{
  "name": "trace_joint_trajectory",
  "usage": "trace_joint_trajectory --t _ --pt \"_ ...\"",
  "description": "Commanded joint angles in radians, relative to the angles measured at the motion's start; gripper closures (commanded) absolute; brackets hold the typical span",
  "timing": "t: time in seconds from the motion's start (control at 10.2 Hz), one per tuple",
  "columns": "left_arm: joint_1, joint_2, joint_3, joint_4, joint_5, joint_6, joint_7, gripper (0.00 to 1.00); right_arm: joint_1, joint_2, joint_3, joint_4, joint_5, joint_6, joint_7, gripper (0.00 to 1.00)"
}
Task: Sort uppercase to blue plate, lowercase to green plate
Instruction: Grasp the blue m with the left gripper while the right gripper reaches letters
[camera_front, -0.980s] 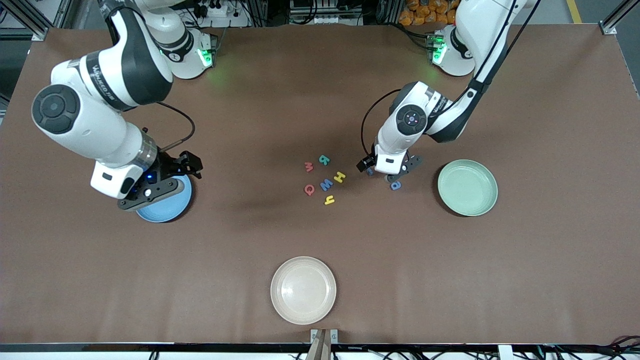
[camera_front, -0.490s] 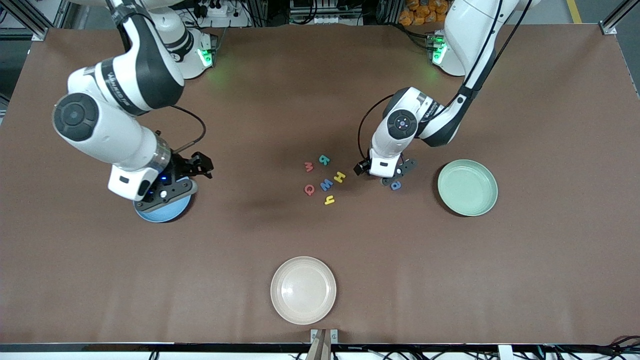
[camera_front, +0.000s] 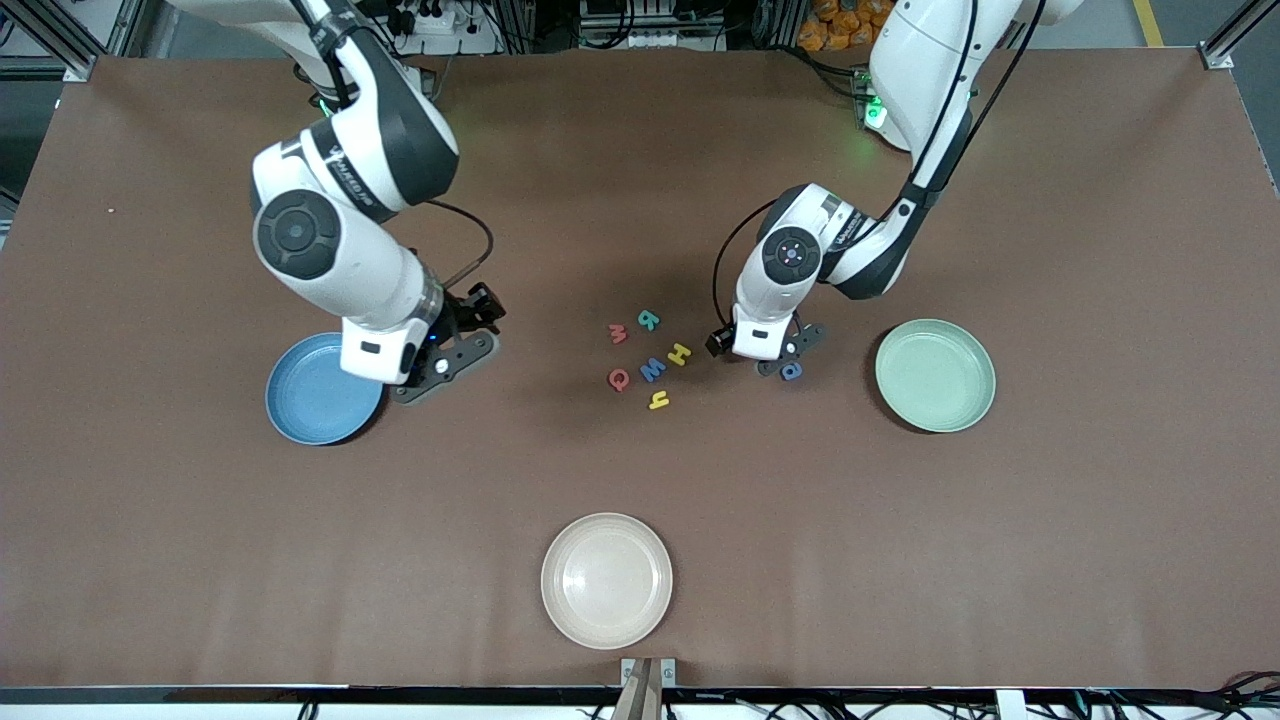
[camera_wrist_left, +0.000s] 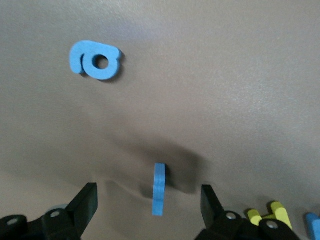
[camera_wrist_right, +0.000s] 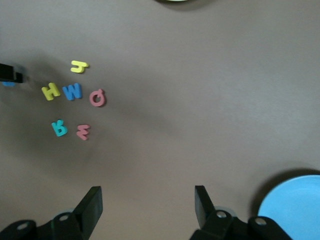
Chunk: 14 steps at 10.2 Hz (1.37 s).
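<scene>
Left claw (camera_wrist_left: 149, 196) spread wide, straddling a thin blue foam letter (camera_wrist_left: 159, 189), not touching it. Seems stood on edge, so could tip or squirt out if pinched off-centre. Rounded blue foam letter (camera_front: 791, 371) at 4 o'clock, pale mint green plastic plate (camera_front: 935, 375) at 3. Right claw (camera_front: 440, 365) spread, empty, at 2 o'clock of the solid blue plastic plate (camera_front: 310, 405). Can't read the thin letter; wrist hides it from the front.

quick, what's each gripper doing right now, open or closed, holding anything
Left gripper: open, straddling a thin blue letter that stands on edge on the table, not gripped.
Right gripper: open, empty, beside the blue plate.
</scene>
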Motion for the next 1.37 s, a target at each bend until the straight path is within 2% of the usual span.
trace_joint_trajectory --t 0.0,0.29,0.39,0.59,0.78,0.88,1.08,1.27 --pt "-0.018 0.018 0.017 0.027 0.029 0.009 -0.033 0.22 -0.001 0.013 0.022 0.001 0.012 0.003 -0.019 0.31" --pt "-0.017 0.018 0.017 0.024 0.030 0.009 -0.033 0.44 0.023 0.030 0.055 0.002 0.012 0.009 -0.019 0.34" --pt "-0.018 0.018 0.017 0.024 0.030 0.009 -0.032 0.51 0.042 0.044 0.070 0.001 0.010 0.036 -0.012 0.31" --pt "-0.017 0.017 0.017 0.024 0.032 0.009 -0.030 0.57 0.094 0.066 0.075 0.001 0.004 0.079 -0.008 0.29" --pt "-0.017 0.013 0.017 0.022 0.033 0.009 -0.029 0.73 0.129 0.085 0.075 -0.019 0.002 0.140 0.008 0.27" --pt "-0.017 0.013 0.017 0.022 0.035 0.009 -0.027 0.81 0.141 0.111 0.075 -0.028 -0.008 0.192 0.051 0.25" --pt "-0.014 0.010 0.017 0.022 0.035 0.006 -0.027 0.85 0.166 0.174 0.075 -0.027 -0.056 0.261 0.167 0.21" --pt "-0.012 0.009 0.017 0.022 0.035 0.006 -0.027 0.99 0.183 0.225 0.075 -0.024 -0.063 0.332 0.273 0.18"
